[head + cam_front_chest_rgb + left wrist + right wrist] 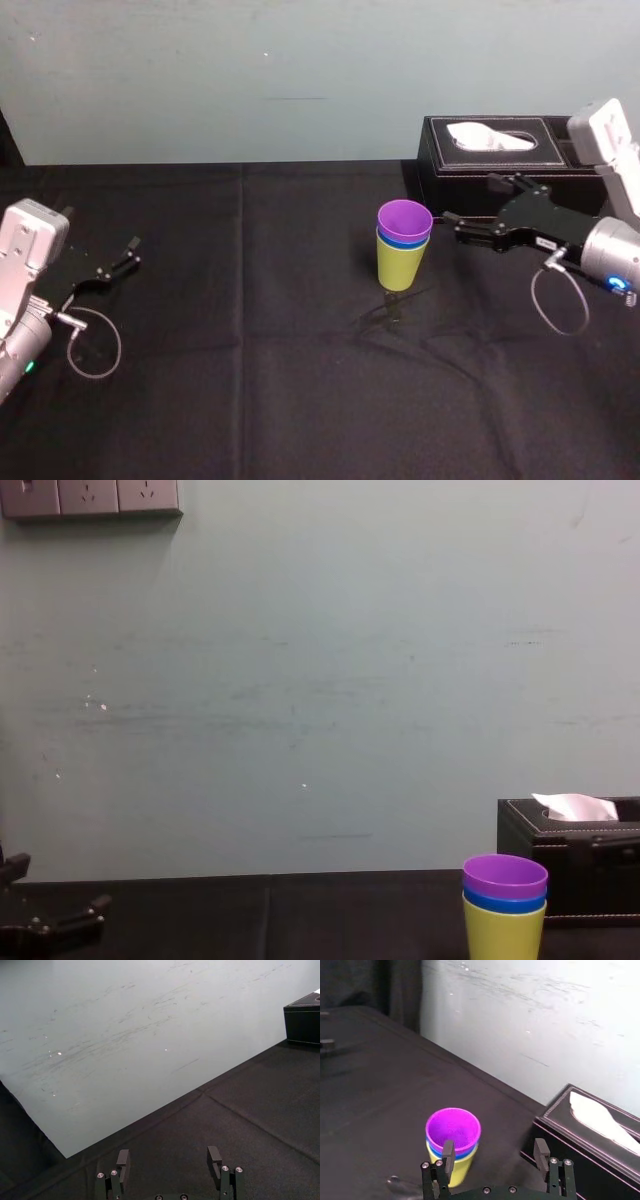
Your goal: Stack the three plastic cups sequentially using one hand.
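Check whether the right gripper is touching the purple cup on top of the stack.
Apart. The head view shows a narrow strip of black cloth between the open right gripper and the purple cup.

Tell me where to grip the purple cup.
Best by its rim from above, one finger inside, one outside: the purple cup is nested in the blue cup, only its top band exposed. Open right end effector is nearest; left end effector idles far left.
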`<control>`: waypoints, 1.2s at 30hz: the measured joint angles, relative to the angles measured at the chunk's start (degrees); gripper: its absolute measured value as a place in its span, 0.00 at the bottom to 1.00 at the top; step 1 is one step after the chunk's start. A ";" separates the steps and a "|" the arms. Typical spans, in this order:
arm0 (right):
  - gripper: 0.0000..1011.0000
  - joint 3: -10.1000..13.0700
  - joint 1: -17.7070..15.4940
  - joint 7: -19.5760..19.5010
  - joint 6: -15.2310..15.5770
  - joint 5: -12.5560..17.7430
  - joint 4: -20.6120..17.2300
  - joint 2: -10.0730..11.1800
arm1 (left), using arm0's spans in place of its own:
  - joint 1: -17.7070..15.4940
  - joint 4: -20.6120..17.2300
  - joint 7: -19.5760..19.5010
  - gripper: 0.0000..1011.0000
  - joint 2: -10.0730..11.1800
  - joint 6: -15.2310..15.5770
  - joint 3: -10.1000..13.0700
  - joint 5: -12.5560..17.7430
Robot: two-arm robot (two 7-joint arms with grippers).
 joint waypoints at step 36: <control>0.99 4.69 -5.44 -1.15 -2.13 -1.28 4.26 -0.54 | 0.00 0.00 0.00 1.00 0.00 0.00 0.00 0.00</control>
